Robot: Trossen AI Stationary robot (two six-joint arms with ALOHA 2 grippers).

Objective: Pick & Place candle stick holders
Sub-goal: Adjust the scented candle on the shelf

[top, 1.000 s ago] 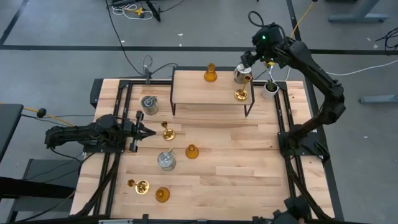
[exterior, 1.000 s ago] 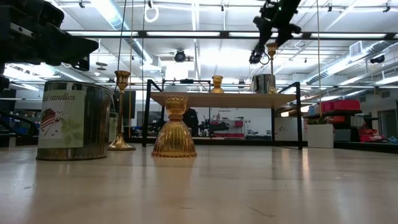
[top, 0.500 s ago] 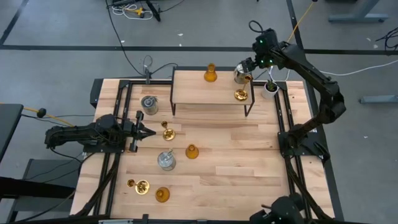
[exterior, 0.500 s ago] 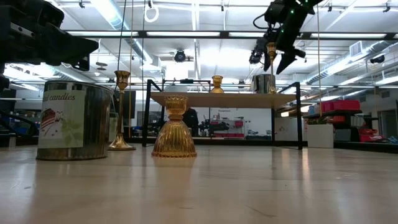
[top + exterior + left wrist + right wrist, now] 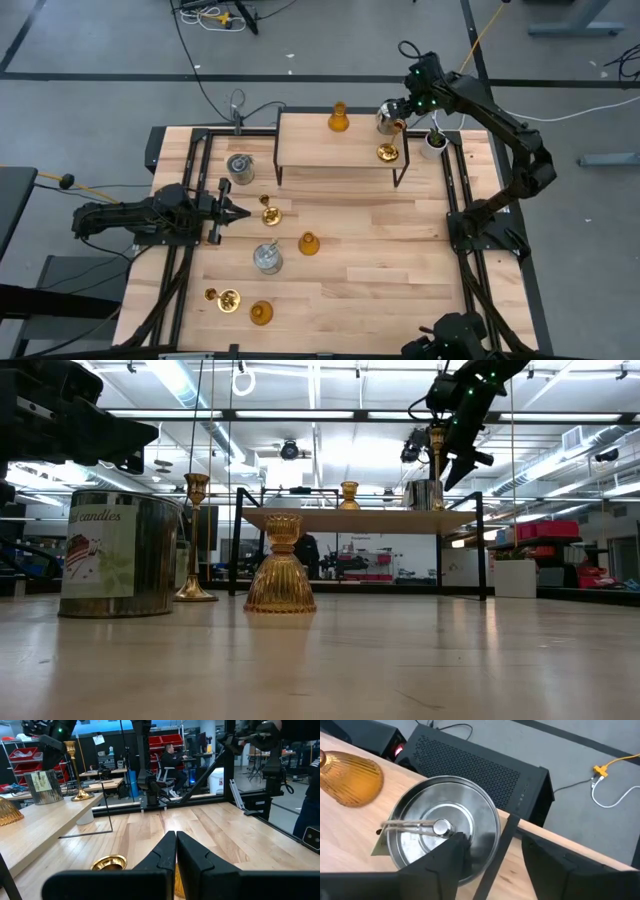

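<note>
From above, a raised wooden shelf [image 5: 338,147] stands at the table's far edge; on it sit an amber holder [image 5: 339,119] at the back, a silvery holder [image 5: 389,119] at the back right corner and a brass holder [image 5: 388,152] at the front right; the right gripper [image 5: 403,107] hovers just over the silvery holder, fingers apart and empty; the left gripper [image 5: 240,211] lies low in front of the shelf, pressed together, beside a brass holder [image 5: 269,213]; five more holders stand on the table in front of the shelf.

From table height, the right gripper [image 5: 452,458] hangs above the shelf's [image 5: 360,516] right end.

The left wrist view shows its fingers [image 5: 165,854] touching each other, a brass base [image 5: 109,863] just beside them.

The right wrist view looks down into the silvery holder [image 5: 445,834]; one finger [image 5: 449,855] reaches over its rim, the other stays outside.
</note>
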